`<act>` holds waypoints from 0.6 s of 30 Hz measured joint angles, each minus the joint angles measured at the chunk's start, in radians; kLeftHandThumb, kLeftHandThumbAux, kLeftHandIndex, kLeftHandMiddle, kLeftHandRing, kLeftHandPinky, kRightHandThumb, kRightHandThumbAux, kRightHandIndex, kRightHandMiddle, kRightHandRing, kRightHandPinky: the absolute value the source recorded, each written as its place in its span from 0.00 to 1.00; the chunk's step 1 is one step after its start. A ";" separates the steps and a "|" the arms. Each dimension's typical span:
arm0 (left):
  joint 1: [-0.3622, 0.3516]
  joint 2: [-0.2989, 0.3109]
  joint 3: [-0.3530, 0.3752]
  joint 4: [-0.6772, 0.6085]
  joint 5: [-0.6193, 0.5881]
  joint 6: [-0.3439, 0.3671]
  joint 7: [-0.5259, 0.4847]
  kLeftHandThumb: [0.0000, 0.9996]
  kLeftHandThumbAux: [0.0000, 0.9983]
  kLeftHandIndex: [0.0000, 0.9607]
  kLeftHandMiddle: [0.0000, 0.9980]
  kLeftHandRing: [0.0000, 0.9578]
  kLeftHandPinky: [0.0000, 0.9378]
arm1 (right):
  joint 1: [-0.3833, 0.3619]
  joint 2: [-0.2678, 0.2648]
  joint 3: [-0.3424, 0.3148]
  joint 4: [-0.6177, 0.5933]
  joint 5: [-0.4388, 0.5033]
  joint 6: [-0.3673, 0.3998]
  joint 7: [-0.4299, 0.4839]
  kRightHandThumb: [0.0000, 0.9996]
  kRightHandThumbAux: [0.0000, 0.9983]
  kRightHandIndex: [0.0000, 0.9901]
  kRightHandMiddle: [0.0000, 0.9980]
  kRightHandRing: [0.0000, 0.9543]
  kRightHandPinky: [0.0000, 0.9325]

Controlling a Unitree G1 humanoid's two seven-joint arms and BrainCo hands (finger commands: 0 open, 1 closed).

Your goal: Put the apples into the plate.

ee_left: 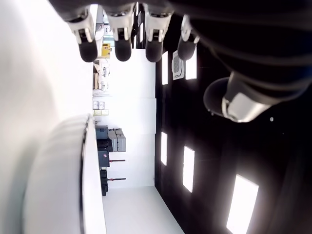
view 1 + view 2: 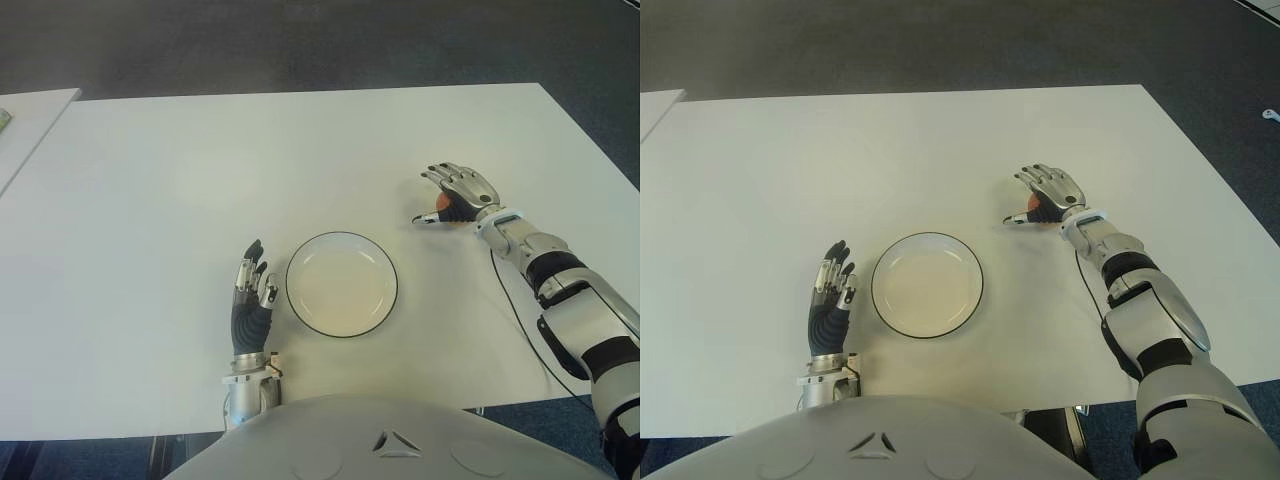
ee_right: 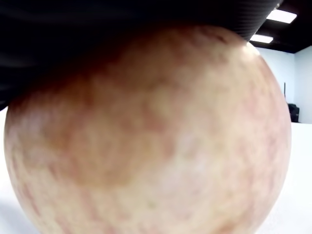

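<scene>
A reddish-yellow apple (image 2: 442, 204) sits on the white table (image 2: 200, 180), right of the plate and mostly covered by my right hand (image 2: 452, 195). The palm is right above it, and the apple (image 3: 151, 136) fills the right wrist view. The fingers (image 2: 447, 173) stretch out past the apple and the thumb sticks out sideways, so nothing is clasped. A white plate with a dark rim (image 2: 292, 290) stands near the table's front edge with nothing in it. My left hand (image 2: 252, 290) shows just left of the plate, fingers straight and holding nothing.
A second white table (image 2: 30, 115) adjoins at the far left. A thin black cable (image 2: 512, 305) runs along the table beside my right forearm. Dark carpet lies beyond the table's far edge.
</scene>
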 measured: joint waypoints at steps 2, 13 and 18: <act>0.000 0.001 0.001 -0.001 0.000 0.001 -0.001 0.00 0.45 0.00 0.00 0.00 0.00 | 0.003 0.000 0.000 0.000 0.002 0.000 0.000 0.24 0.26 0.00 0.00 0.00 0.00; 0.005 -0.003 0.008 -0.023 0.013 0.024 -0.002 0.00 0.44 0.00 0.00 0.00 0.00 | 0.007 -0.002 0.002 0.004 0.013 0.000 0.000 0.24 0.27 0.00 0.00 0.00 0.00; 0.009 -0.010 0.008 -0.034 0.021 0.035 -0.002 0.00 0.45 0.00 0.00 0.00 0.00 | 0.007 -0.004 0.003 0.007 0.014 0.000 0.000 0.25 0.28 0.00 0.00 0.00 0.00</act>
